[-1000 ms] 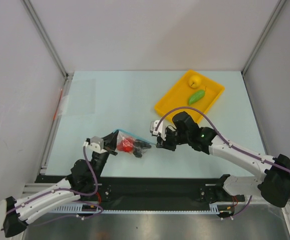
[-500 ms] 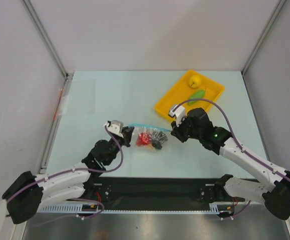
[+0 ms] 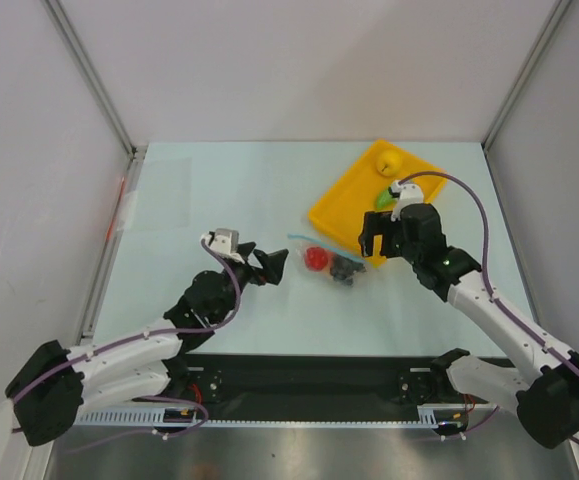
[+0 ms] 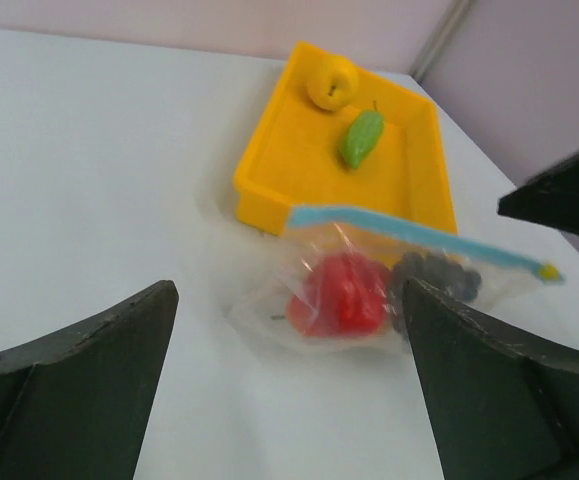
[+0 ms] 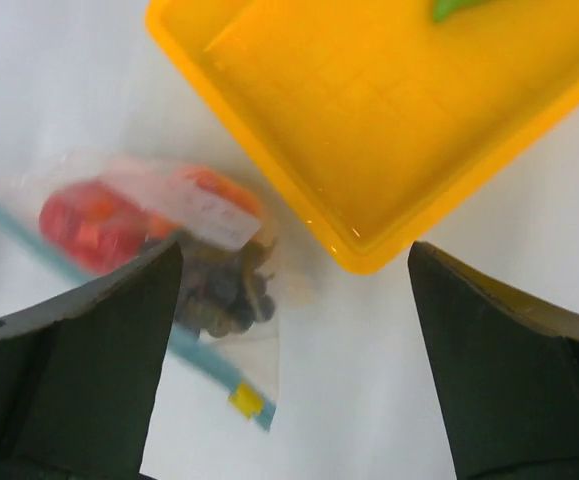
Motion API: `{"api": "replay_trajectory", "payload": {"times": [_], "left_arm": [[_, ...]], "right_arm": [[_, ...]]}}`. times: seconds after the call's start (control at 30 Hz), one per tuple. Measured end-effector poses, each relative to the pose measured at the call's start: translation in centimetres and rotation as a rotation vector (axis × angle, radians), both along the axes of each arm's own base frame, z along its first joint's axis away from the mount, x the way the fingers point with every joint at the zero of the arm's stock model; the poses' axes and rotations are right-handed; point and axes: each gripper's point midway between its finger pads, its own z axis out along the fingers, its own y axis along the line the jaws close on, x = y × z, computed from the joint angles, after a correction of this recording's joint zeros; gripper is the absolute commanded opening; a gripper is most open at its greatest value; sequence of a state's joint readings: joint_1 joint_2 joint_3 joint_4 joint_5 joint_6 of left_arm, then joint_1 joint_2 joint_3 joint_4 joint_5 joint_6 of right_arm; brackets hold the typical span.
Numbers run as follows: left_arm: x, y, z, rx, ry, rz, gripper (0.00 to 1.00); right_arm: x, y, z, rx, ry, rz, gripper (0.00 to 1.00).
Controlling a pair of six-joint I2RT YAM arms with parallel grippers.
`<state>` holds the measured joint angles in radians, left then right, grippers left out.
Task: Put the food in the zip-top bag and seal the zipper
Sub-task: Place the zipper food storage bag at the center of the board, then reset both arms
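The zip-top bag (image 3: 331,262) is in mid-air just in front of the yellow tray's near corner, with no gripper touching it. Through the clear plastic show a red fruit (image 4: 344,295), a black grape bunch (image 4: 439,272) and a peach-orange piece (image 5: 209,190). The teal zipper (image 4: 419,232) runs along the bag's far edge to a yellow slider (image 5: 244,400). A yellow fruit (image 3: 390,160) and a green fruit (image 4: 362,137) lie in the tray. My left gripper (image 3: 269,262) stands open left of the bag. My right gripper (image 3: 379,240) hangs open over the tray's near corner, right of the bag.
The yellow tray (image 3: 354,200) sits at the back right, angled, its near corner close to the bag. Metal frame posts stand at the table's left and right back corners, with pale walls around. The right gripper's dark finger (image 4: 559,195) shows at the right edge of the left wrist view.
Both grippers have opened and let go of the bag. The bag, carried rightward between them, is now in mid-air by the tray. The right gripper has drawn back over the tray's corner.
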<state>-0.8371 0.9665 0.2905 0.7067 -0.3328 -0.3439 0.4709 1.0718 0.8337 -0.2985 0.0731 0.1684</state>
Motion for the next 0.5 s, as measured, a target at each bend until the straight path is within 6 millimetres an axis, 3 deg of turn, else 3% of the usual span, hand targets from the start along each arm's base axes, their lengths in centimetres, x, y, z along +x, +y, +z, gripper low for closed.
{"api": "replay_trajectory", "payload": {"times": [0.2, 0.3, 0.37, 0.5], "left_arm": [[0.3, 4.0, 3.5, -0.103, 0.06, 0.192, 0.99], [-0.4, 6.5, 4.7, -0.183, 0.054, 0.276, 1.0], [-0.9, 8.3, 4.8, -0.248, 0.044, 0.326, 1.0], [-1.9, 11.0, 3.2, -0.346, 0.034, 0.403, 1.0]], "right_arm": [[1.1, -4.7, 3.0, 0.097, -0.084, -0.312, 1.0], [0.5, -6.6, 4.7, 0.15, -0.169, -0.408, 1.0], [-0.3, -7.8, 5.2, 0.186, -0.221, -0.463, 1.0], [-1.4, -10.0, 4.8, 0.228, -0.278, -0.578, 1.0]]}}
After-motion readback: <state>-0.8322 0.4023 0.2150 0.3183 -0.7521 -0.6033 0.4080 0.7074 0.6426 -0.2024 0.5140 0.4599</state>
